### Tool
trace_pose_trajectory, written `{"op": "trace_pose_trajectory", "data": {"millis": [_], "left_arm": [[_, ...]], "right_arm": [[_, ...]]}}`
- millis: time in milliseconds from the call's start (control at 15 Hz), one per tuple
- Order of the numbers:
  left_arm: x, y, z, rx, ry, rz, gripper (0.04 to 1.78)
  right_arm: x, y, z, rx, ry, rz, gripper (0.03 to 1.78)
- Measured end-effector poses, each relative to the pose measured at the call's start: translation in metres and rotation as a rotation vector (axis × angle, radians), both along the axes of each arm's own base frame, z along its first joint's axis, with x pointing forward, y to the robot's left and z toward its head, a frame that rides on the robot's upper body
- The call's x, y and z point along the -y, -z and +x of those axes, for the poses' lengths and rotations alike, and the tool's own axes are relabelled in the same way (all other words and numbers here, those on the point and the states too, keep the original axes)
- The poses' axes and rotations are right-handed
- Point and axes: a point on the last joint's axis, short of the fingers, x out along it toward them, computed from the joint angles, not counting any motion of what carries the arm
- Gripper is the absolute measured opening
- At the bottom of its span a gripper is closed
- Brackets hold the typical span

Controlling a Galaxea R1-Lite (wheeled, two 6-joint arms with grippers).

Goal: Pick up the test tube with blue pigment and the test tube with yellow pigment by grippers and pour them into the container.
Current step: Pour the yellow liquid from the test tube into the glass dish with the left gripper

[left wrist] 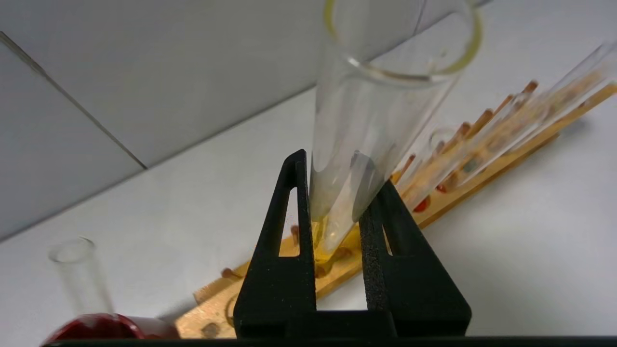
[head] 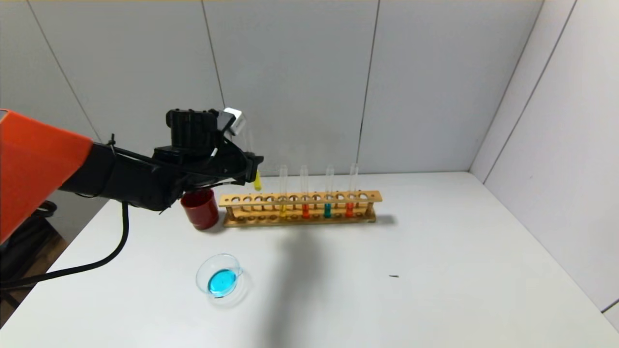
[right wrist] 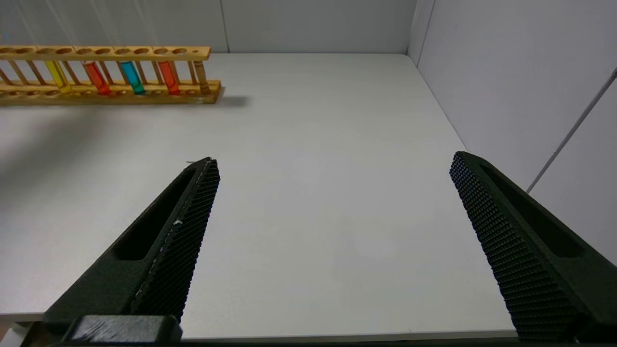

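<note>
One yellow tube [left wrist: 366, 159] clamped in left tool [left wrist: 337, 193] above rack [head: 300, 209].

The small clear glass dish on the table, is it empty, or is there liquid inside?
Not empty. The small clear glass dish holds a shallow pool of blue liquid, seen in the head view; nothing yellow is visible in it.

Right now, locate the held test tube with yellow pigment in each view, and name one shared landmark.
Head view: test tube with yellow pigment, left of centre, above the rack's left end.
Left wrist view, centre, in the left end effector.
Right wrist view: not in it.
Landmark: wooden rack.
</note>
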Motion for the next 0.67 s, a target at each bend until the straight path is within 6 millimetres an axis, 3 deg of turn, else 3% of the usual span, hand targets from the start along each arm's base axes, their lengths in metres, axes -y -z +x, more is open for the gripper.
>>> {"op": "trace_pose_trajectory", "data": {"millis": [267, 467, 667], "left_arm": [[-0.004, -0.048, -0.013, 0.049, 0.002, -0.002, 0.32], [-0.011, -0.073, -0.038, 0.071, 0.01, 0.036, 0.32], [-0.026, -0.06, -0.075, 0.041, 0.023, 0.194, 0.32]], "right_arm": [[0.0, 0.0, 0.0, 0.0, 0.0, 0.0, 1.75], [0.0, 0.0, 0.0, 0.0, 0.0, 0.0, 1.75], [0.0, 0.0, 0.0, 0.0, 0.0, 0.0, 1.75]]}}
